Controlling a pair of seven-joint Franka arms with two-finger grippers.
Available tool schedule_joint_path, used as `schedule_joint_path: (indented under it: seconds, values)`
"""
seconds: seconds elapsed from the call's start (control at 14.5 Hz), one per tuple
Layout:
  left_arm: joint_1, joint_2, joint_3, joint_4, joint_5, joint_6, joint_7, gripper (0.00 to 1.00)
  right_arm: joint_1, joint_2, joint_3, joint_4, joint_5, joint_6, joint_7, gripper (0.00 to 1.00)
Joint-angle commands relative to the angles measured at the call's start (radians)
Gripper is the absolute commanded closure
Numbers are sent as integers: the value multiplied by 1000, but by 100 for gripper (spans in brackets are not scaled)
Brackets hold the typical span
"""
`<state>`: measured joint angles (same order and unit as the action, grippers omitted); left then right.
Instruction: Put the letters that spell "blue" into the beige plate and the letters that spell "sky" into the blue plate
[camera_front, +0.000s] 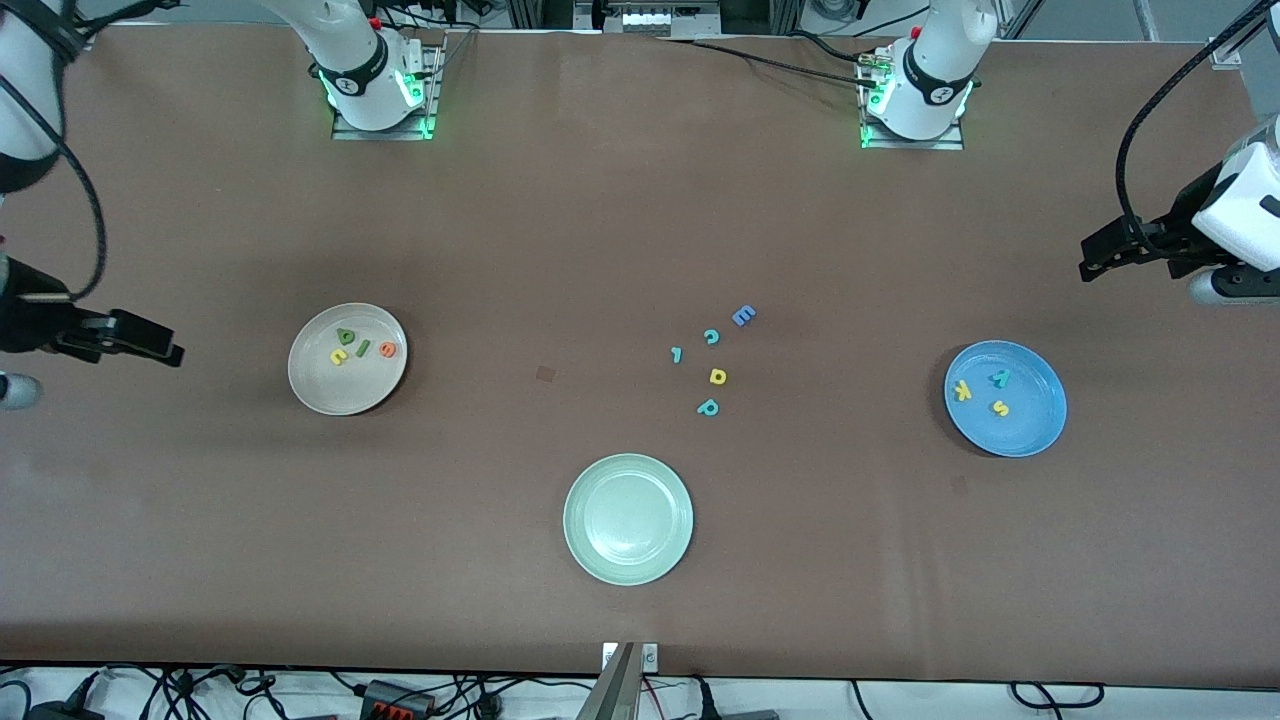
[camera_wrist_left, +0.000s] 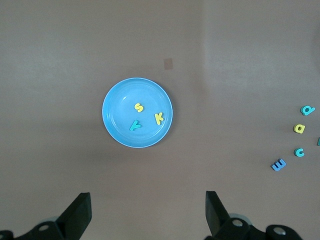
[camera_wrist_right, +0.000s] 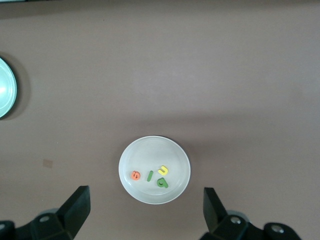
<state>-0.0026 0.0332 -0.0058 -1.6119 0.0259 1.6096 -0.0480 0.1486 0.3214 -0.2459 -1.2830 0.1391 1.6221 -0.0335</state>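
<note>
b, l, u, e in beige plate (camera_front: 330, 395); s, k, y in blue plate (camera_front: 1030, 430). Left pincer (camera_wrist_left: 147, 212) and right pincer (camera_wrist_right: 145, 210) released, empty. Keep clear; no regrasp.

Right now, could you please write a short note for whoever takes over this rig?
Left gripper: open, empty, raised at its end of the table.
Right gripper: open, empty, raised at its end.
Beige plate holds b, l, u, e.
Blue plate holds s, k, y.
Done: both words look sorted.
Left: apparently nothing; spare letters lie mid-table, green plate has nothing in it.
</note>
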Motion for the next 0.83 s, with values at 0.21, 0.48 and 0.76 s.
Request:
schedule_joint_path:
  seconds: [0.21,0.48,0.76]
  values:
    - [9,13,-5,32,-24,-23,16,0,-109,-79,102,-19,-93,-31,1,0]
    - [9,13,-5,32,-24,-23,14,0,-133,-122,140,-94,-98,-44,17,0]
    - [9,13,-5,32,-24,-23,16,0,-198,-159,206,-128,-118,-28,7,0]
